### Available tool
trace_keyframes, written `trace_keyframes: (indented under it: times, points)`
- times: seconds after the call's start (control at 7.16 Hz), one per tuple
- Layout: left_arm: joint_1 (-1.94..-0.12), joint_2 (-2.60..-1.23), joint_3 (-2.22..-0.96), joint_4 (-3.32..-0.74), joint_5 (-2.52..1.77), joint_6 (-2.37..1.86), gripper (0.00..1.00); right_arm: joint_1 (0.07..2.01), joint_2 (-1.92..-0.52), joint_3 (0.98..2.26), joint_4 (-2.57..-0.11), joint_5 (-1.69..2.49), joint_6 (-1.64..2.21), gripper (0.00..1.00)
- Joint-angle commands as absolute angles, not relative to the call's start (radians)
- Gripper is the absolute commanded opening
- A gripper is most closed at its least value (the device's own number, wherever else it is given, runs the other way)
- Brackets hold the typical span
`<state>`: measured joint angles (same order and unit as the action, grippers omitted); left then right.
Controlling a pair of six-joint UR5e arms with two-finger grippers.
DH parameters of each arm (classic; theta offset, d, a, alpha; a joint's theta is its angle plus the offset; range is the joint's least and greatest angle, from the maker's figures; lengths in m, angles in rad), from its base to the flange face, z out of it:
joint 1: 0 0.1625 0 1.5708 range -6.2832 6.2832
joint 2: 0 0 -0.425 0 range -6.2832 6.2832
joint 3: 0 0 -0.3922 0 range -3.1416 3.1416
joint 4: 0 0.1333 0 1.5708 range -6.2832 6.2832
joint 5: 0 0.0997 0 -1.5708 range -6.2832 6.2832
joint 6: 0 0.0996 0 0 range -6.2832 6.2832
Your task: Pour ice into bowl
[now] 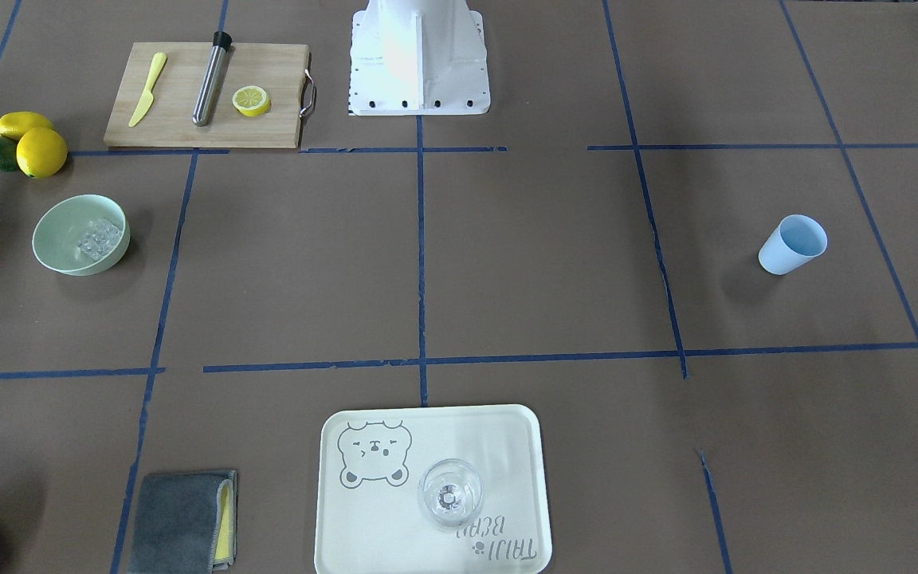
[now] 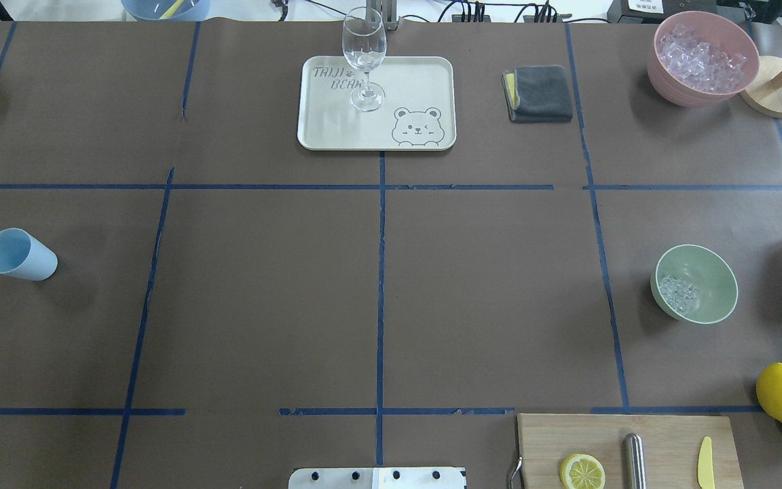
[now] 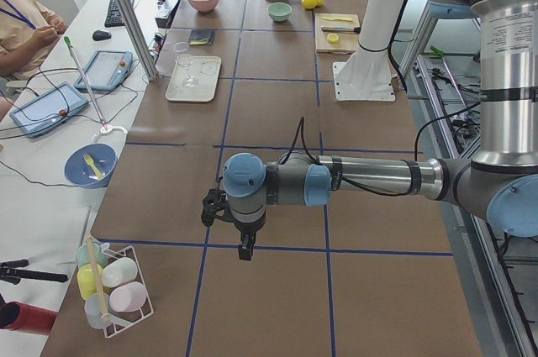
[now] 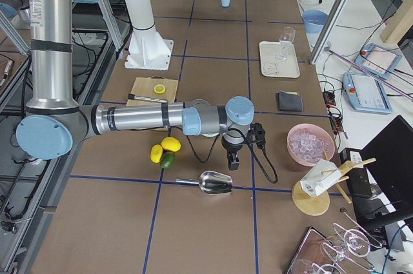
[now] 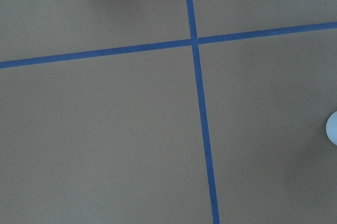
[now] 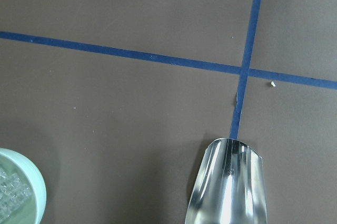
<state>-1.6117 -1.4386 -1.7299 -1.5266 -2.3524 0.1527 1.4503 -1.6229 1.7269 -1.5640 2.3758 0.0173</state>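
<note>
The pale mint-green bowl [image 1: 68, 247] [image 2: 710, 275] stands upright on the brown table, and a cluster of clear ice [image 1: 99, 237] [image 2: 677, 292] lies inside it. In the right wrist view the bowl's rim [image 6: 38, 192] shows at the lower left, with ice [image 6: 9, 195] in it. A shiny metal scoop [image 6: 227, 182] [image 4: 216, 182] lies on the table beside it. My right gripper [image 4: 232, 163] hangs above the table next to the scoop, and I cannot tell its state. My left gripper [image 3: 244, 248] hangs over bare table, its state unclear.
A pink container [image 2: 702, 58] full of ice stands at the far right corner. Near it are a grey cloth [image 2: 539, 93] and a tray [image 2: 418, 81] with a clear glass [image 2: 364, 58]. A blue cup [image 2: 19, 255] stands upright. Cutting board [image 1: 204, 96] and lemons [image 1: 38, 147] sit nearby.
</note>
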Motion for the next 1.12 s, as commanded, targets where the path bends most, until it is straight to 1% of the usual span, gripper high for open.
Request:
trace_keyframes:
  times: [0.0, 0.98]
  points:
    - [-1.611, -1.416, -1.732, -1.534, -2.355, 0.153, 1.0, 1.448, -1.623, 1.729, -1.565, 2.393, 0.017, 1.0]
    - [-1.609, -1.401, -1.735, -1.546, -2.359, 0.161, 1.0, 1.443, -1.623, 1.732, -1.563, 2.417, 0.018, 1.0]
